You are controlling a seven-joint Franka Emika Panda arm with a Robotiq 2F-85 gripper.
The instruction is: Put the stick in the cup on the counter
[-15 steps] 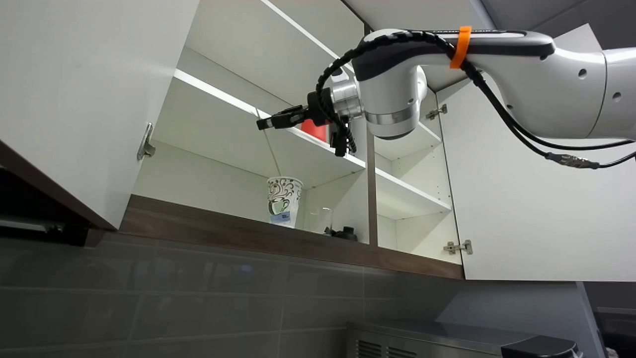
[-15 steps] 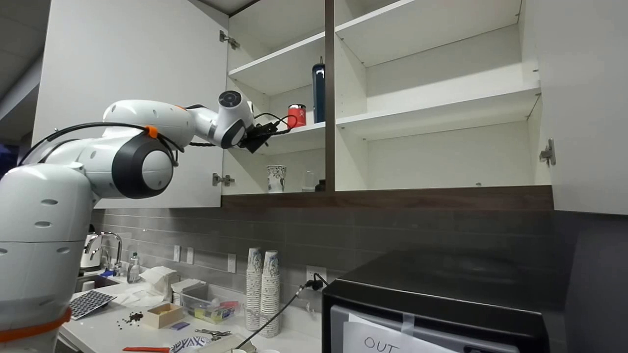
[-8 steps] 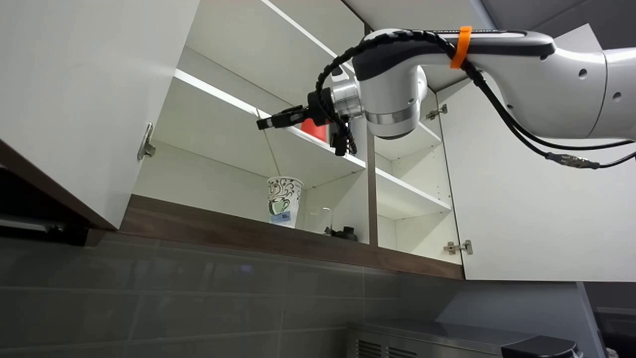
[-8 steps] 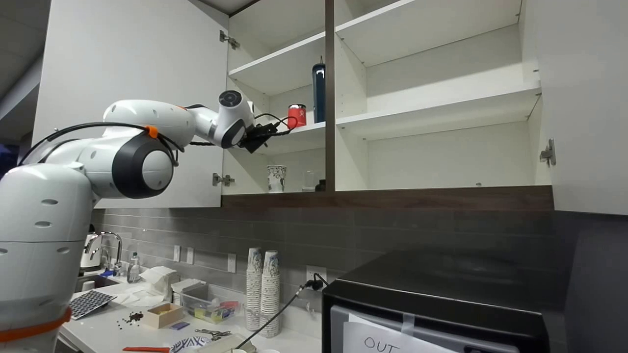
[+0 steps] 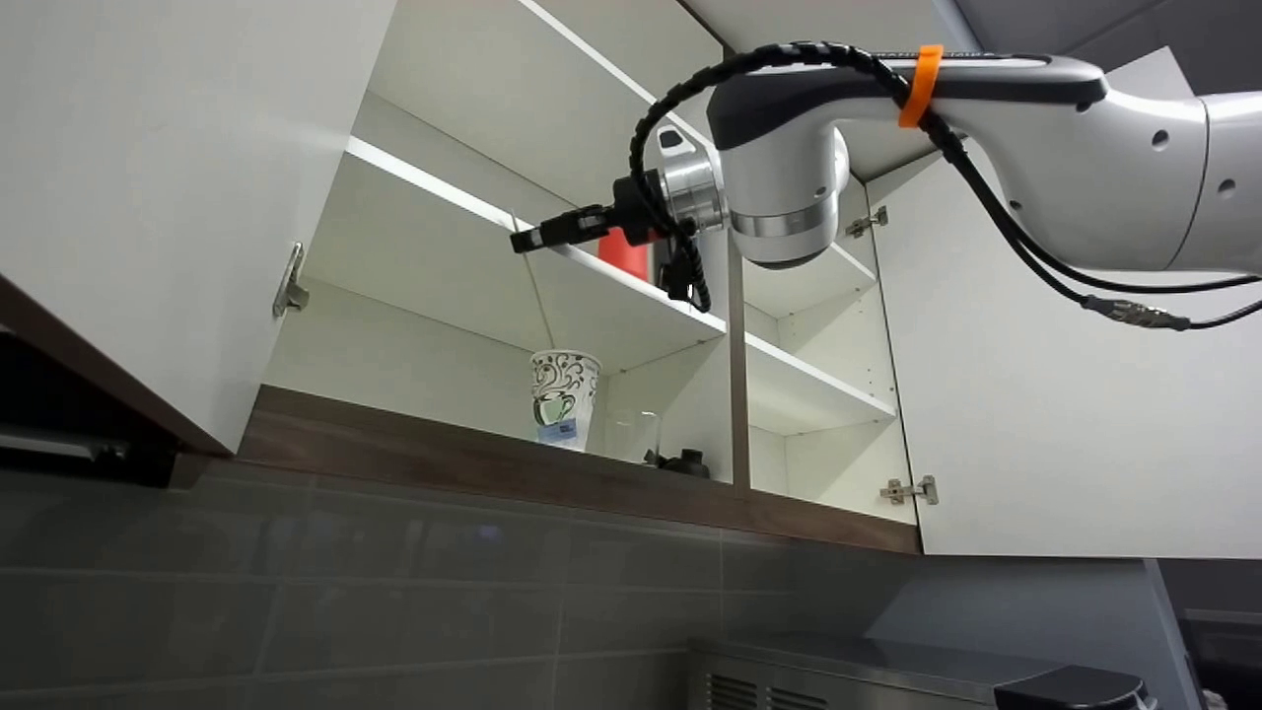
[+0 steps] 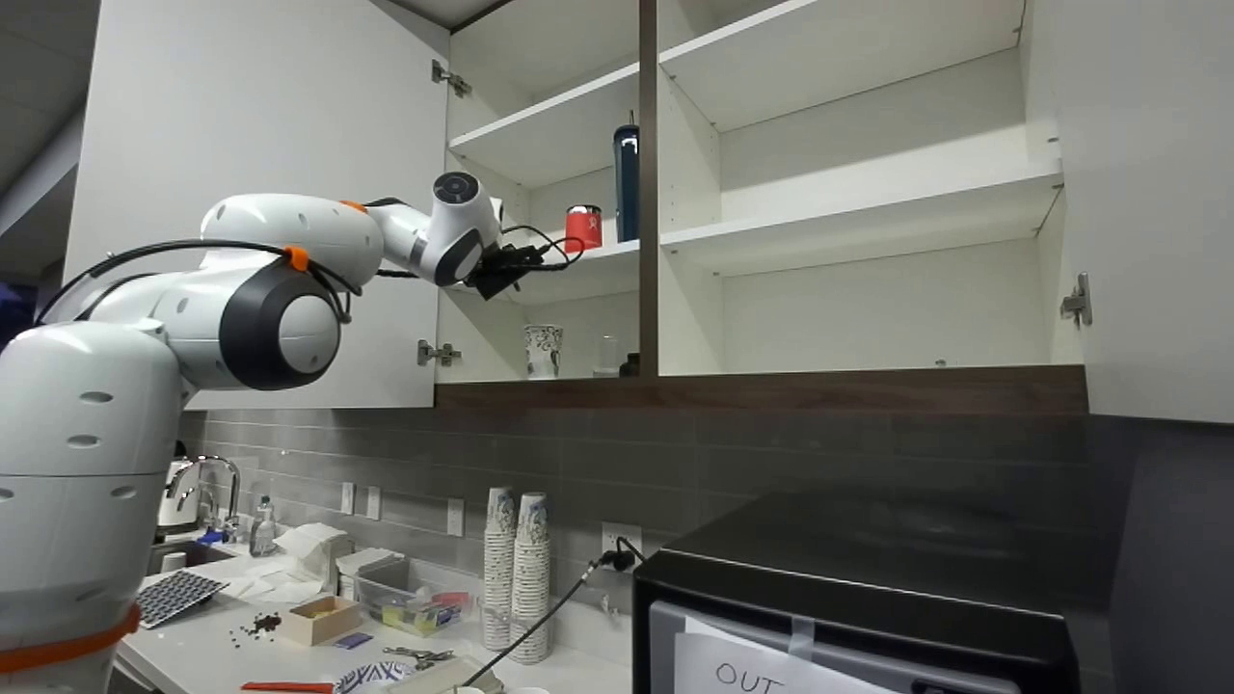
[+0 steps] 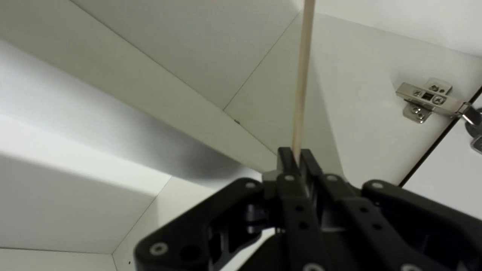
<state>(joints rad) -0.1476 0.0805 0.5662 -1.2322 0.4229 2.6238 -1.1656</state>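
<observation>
1. The arm reaches out raised, its forearm nearly level in an exterior view.
2. The gripper extends beyond the wrist, tipped slightly downward.
3. Its fingers stand nearly together.

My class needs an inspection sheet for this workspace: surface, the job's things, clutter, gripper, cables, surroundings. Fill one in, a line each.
Surface: patterned cup stands on the cabinet's bottom board
Job's things: stick slants down to the cup's rim; whether its end is inside, cannot tell
Clutter: clear vessel and black object near the cup; red cup and dark bottle on the shelf above
Gripper: shut on the stick
Cables: black cabling held to the arm by an orange band
Surroundings: cabinet doors open; black appliance below
</observation>
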